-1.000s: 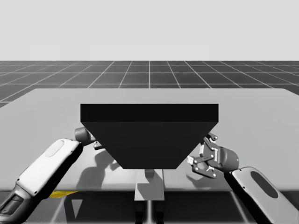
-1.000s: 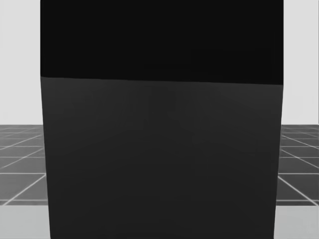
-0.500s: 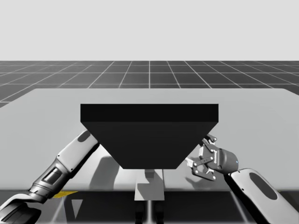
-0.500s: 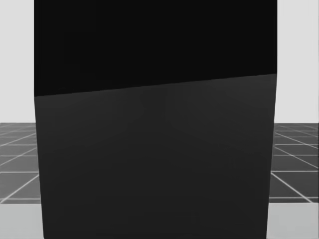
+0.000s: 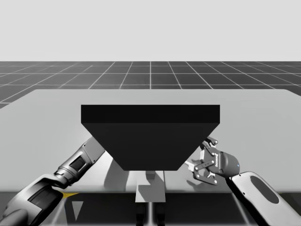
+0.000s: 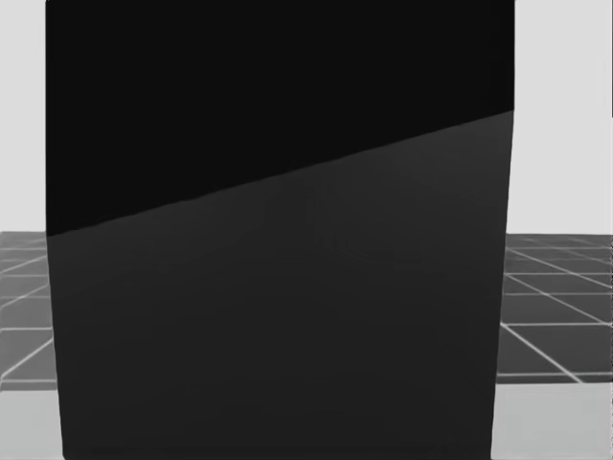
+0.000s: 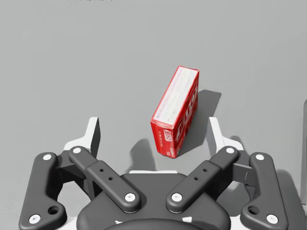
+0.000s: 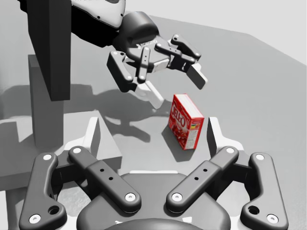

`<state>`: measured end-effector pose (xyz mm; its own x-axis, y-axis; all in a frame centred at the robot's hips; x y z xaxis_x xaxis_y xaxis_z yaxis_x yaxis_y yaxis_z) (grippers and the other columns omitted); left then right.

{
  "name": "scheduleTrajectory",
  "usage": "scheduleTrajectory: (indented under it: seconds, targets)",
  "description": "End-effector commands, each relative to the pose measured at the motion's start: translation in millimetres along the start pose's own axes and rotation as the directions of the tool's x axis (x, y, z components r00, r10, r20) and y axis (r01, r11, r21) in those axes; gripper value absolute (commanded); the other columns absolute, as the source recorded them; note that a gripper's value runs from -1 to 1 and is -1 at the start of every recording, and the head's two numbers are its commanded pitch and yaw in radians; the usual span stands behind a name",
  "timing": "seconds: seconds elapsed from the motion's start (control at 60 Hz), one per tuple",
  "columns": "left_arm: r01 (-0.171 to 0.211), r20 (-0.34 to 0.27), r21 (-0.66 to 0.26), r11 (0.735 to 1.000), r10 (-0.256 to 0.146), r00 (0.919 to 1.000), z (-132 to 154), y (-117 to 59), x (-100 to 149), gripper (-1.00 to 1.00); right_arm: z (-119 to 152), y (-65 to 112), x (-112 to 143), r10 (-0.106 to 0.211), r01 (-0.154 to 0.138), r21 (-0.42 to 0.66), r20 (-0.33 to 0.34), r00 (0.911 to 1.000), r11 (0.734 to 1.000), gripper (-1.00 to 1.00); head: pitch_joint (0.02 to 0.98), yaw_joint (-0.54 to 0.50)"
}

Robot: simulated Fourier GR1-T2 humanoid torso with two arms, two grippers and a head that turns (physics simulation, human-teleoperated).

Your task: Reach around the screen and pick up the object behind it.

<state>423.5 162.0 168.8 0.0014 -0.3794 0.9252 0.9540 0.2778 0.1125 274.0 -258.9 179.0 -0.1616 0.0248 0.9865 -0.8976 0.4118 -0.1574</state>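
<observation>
The left gripper (image 7: 154, 138) is shown spread wide just above the red box (image 7: 175, 112), which stands untouched on the grey desk (image 5: 263, 117) behind the black screen (image 5: 150, 136), the right gripper (image 8: 153, 136) being likewise spread nearby, with a dark gridded floor (image 5: 150, 70) beyond.

Matt black screen (image 5: 150, 136), glossy red box (image 7: 176, 111)

In the high view the black screen (image 5: 150, 136) hides my left arm (image 5: 77, 162) from the wrist on, my left gripper (image 8: 175, 87) with it (the red box (image 7: 175, 111) as well). In the head view the screen runs past the top and bottom edges and blocks the middle of the table (image 6: 546, 422)
</observation>
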Motion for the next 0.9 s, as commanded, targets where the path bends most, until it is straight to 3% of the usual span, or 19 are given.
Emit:
scheduleTrajectory:
  seconds: [0.017, 0.4, 0.467, 0.517, 0.533, 0.55, 0.567, 0.7, 0.9]
  targets:
    - [-0.012, -0.014, -0.096, 0.995, 0.010, 0.9998, -16, -2.1, -2, -1.00, 0, 1.2, -2, 0.002, -0.002, 0.005, 0.000, 1.0000, 1.000, -1.00, 0.143, -0.04]
    - [-0.016, -0.052, -0.169, 0.985, 0.007, 0.9986, -44, -4.5, -15, -0.97, 0, 2.5, -4, 0.013, -0.013, 0.009, -0.008, 0.9999, 1.000, -1.00, 0.145, -0.05]
    - [-0.020, -0.055, -0.170, 0.985, 0.011, 0.9984, -45, -3.5, -17, -0.75, 0, 2.5, -4, 0.013, -0.013, 0.009, -0.008, 0.9999, 1.000, -1.00, 0.147, -0.05]
    - [-0.025, -0.053, -0.166, 0.986, 0.016, 0.9985, -44, -2.3, -19, -0.03, 0, 2.4, -4, 0.012, -0.012, 0.008, -0.008, 0.9999, 1.000, -1.00, 0.148, -0.05]
    - [-0.032, -0.053, -0.167, 0.986, 0.023, 0.9983, -43, -1.7, -20, 0.62, 0, 2.4, -4, 0.013, -0.013, 0.008, -0.008, 0.9999, 1.000, -1.00, 0.148, -0.05]
    - [-0.032, -0.053, -0.165, 0.986, 0.024, 0.9983, -42, -1.4, -20, 0.83, 1, 2.3, -4, 0.013, -0.013, 0.008, -0.008, 0.9999, 1.000, -1.00, 0.148, -0.05]
    - [-0.032, -0.052, -0.163, 0.986, 0.024, 0.9984, -42, -1.3, -21, 0.91, 1, 2.3, -4, 0.013, -0.013, 0.007, -0.008, 0.9999, 1.000, -1.00, 0.149, -0.05]
    - [-0.035, -0.043, -0.136, 0.990, 0.029, 0.9987, -28, 0.1, -21, 0.99, 1, 2.2, -4, 0.013, -0.013, 0.005, -0.005, 0.9999, 1.000, -1.00, 0.148, -0.05]
    - [-0.034, -0.027, -0.053, 0.998, 0.032, 0.9991, 22, 3.1, -25, 1.00, 1, 1.3, -3, 0.013, -0.013, -0.001, 0.000, 0.9999, 1.000, -1.00, 0.139, -0.05]
